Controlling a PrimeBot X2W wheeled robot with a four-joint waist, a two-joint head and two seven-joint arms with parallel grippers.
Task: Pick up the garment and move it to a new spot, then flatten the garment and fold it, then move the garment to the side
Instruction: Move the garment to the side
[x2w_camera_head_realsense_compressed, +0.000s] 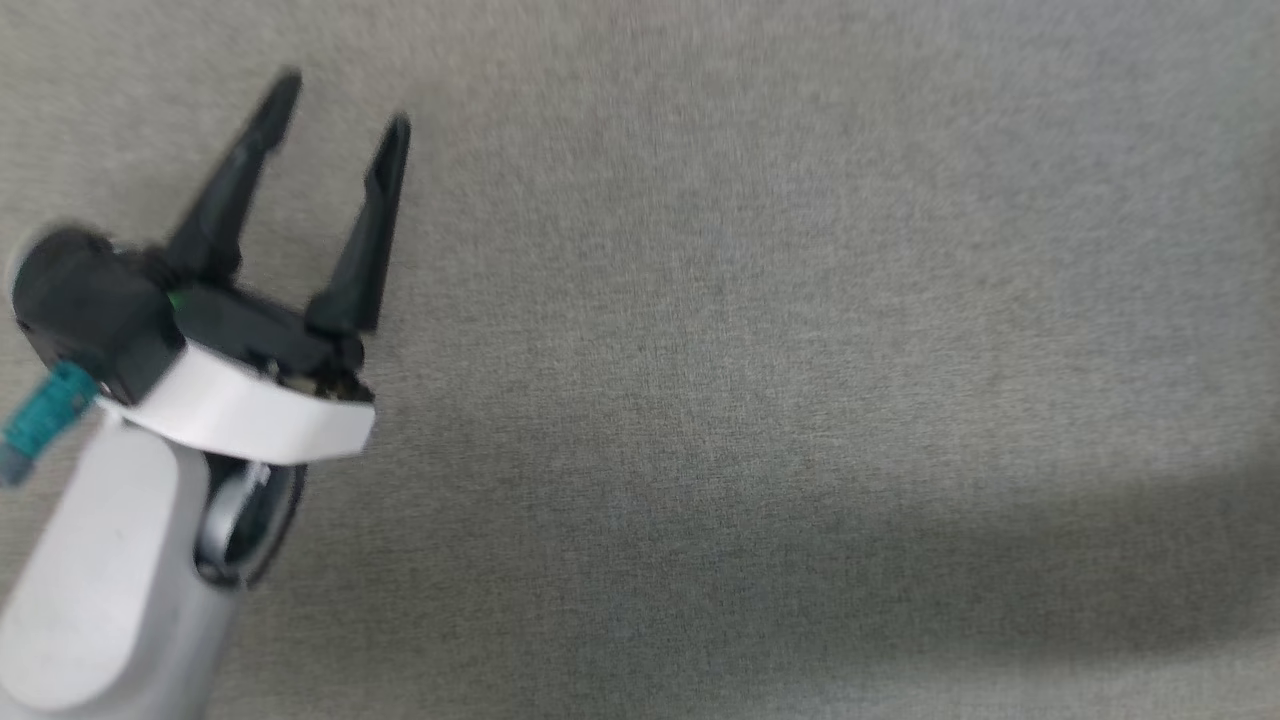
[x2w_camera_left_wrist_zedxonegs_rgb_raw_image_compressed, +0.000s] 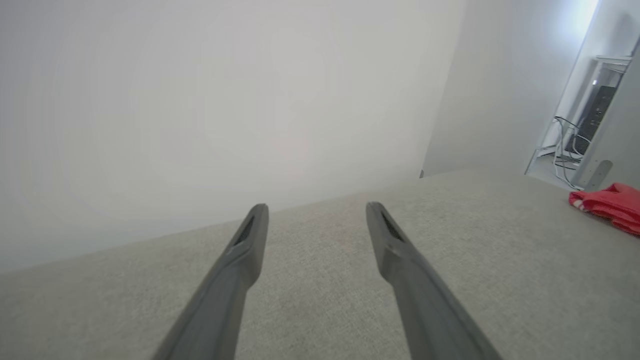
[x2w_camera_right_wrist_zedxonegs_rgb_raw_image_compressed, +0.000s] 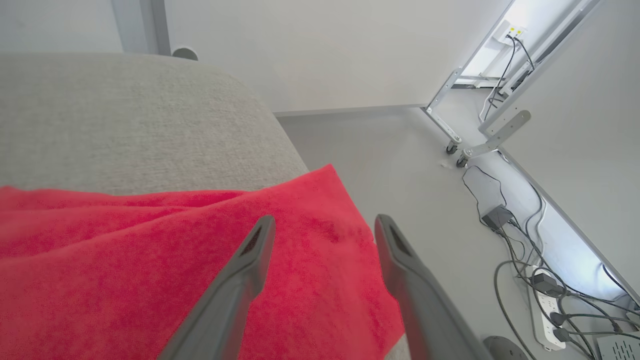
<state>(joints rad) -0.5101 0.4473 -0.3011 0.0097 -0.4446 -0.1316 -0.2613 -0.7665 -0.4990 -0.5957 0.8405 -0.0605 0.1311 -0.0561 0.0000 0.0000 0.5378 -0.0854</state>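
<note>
Hanging directly above the red soft-fabric jersey-style shirt (x2w_camera_right_wrist_zedxonegs_rgb_raw_image_compressed: 125, 260): right claw (x2w_camera_right_wrist_zedxonegs_rgb_raw_image_compressed: 324, 222), two long dark fingers spread wide, red cloth showing below the gap, gripping nothing. Shirt bunched in loose folds at a rounded corner of the grey woven-fabric worktop (x2w_camera_right_wrist_zedxonegs_rgb_raw_image_compressed: 125, 115), one red edge reaching the rim and apparently lapping over it toward the pale grey floor (x2w_camera_right_wrist_zedxonegs_rgb_raw_image_compressed: 410, 165) and its tangle of black cables (x2w_camera_right_wrist_zedxonegs_rgb_raw_image_compressed: 520, 250). Bulk of the cloth running off to the left of the right wrist view. White sleeves and number patch not made out there, so unable to tell the shirt's long axis for certain.

Left claw (x2w_camera_head_realsense_compressed: 342, 103) likewise spread wide and empty, poised over bare grey worktop, well apart from the shirt. From the left wrist, a small red heap with a bit of striped trim at the far right edge, off to the side of the fingers rather than ahead.

Judged: right arm plainly the nearer, shirt right under its fingertips. Left arm needing a long sideways reach toward the robot's right to share the work. Risk noted: cloth close to the rim, liable to slide floorward if tugged that way.
</note>
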